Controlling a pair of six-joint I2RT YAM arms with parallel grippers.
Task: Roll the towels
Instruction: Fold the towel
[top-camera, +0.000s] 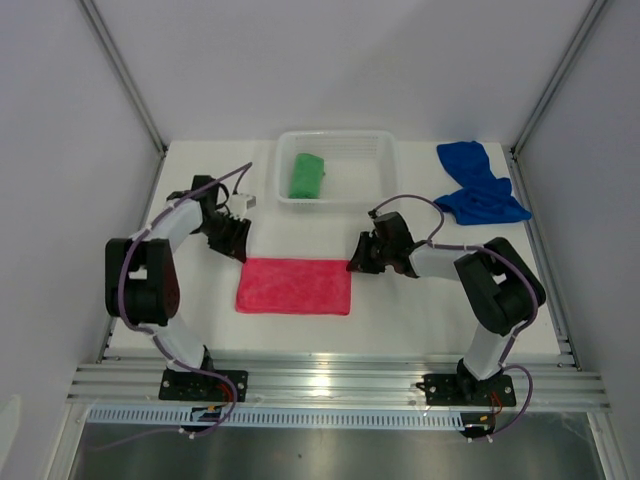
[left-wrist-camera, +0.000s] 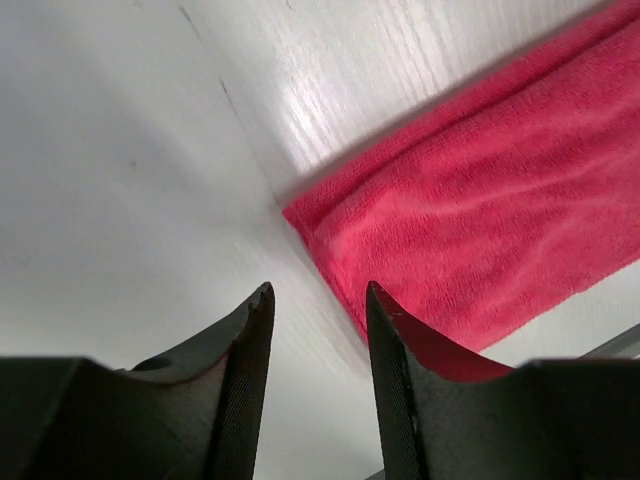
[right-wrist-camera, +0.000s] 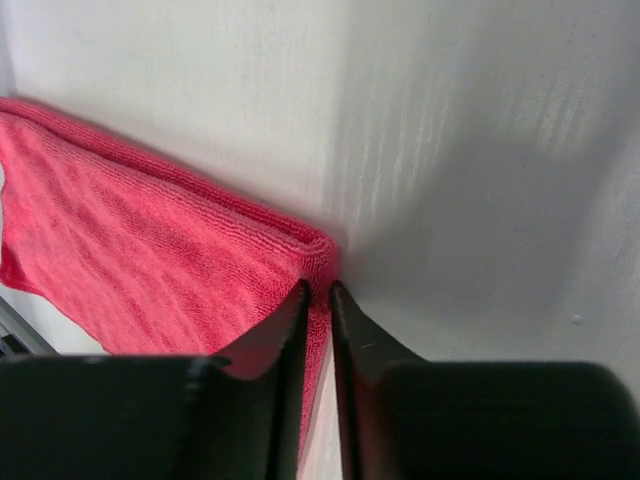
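A pink-red towel (top-camera: 294, 286) lies flat and folded in the middle of the table. My left gripper (top-camera: 238, 243) hovers at its far left corner. In the left wrist view the left gripper (left-wrist-camera: 318, 295) is open with only bare table between the fingers, and the pink-red towel (left-wrist-camera: 480, 210) lies just ahead to the right. My right gripper (top-camera: 355, 265) is at the far right corner. In the right wrist view the right gripper (right-wrist-camera: 319, 287) is shut on the folded edge of the pink-red towel (right-wrist-camera: 150, 240). A green towel (top-camera: 307, 175) lies rolled in the basket. A blue towel (top-camera: 480, 185) lies crumpled at the back right.
A white slotted basket (top-camera: 380, 160) stands at the back centre, just beyond both grippers. Grey walls close in the table on the left, right and back. An aluminium rail (top-camera: 330, 380) with the arm bases runs along the near edge.
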